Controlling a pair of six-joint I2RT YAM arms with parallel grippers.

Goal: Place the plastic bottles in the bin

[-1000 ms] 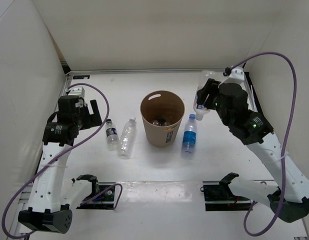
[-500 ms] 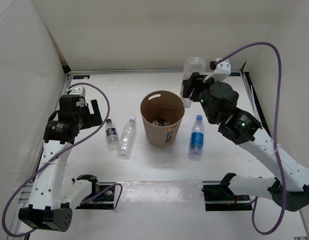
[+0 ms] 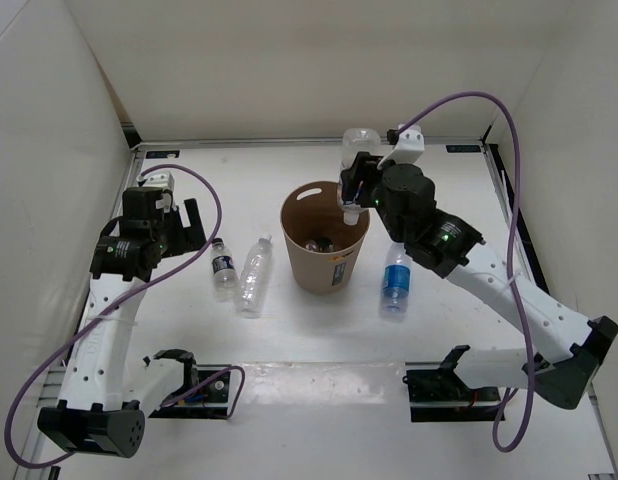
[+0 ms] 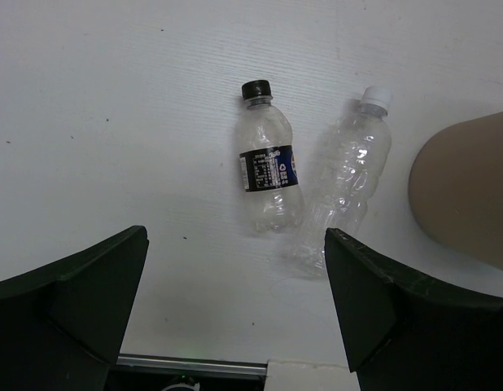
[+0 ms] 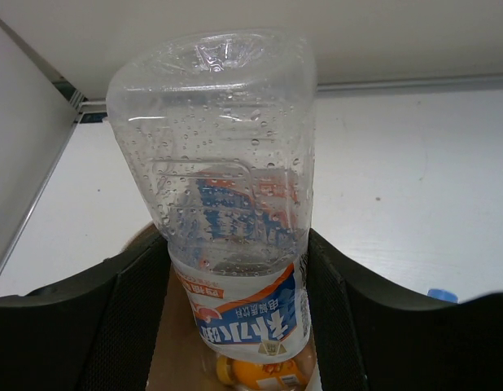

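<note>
The tan bin [image 3: 324,272] stands mid-table. My right gripper [image 3: 354,190] is shut on a white/orange-labelled bottle [image 3: 359,150] and holds it cap-down over the bin's right rim. In the right wrist view this bottle [image 5: 227,204] sits between both fingers [image 5: 129,318] above the bin's inside [image 5: 177,342]. A dark-labelled bottle [image 3: 223,268] and a plain clear bottle [image 3: 256,274] lie left of the bin. A blue-labelled bottle [image 3: 394,280] lies to its right. My left gripper [image 3: 189,228] hangs open above and left of the dark-labelled bottle [image 4: 268,171] and the clear bottle [image 4: 345,179].
An orange-labelled item [image 5: 264,375] lies at the bottom of the bin. White walls close in the table on the left, back and right. Black clamps [image 3: 189,380] [image 3: 454,385] sit at the near edge, and purple cables [image 3: 204,200] loop off both arms.
My right arm has swung left from the back right, carrying the bottle over the bin's rim. The blue-labelled bottle has shifted a little to the right. The left arm has barely moved.
</note>
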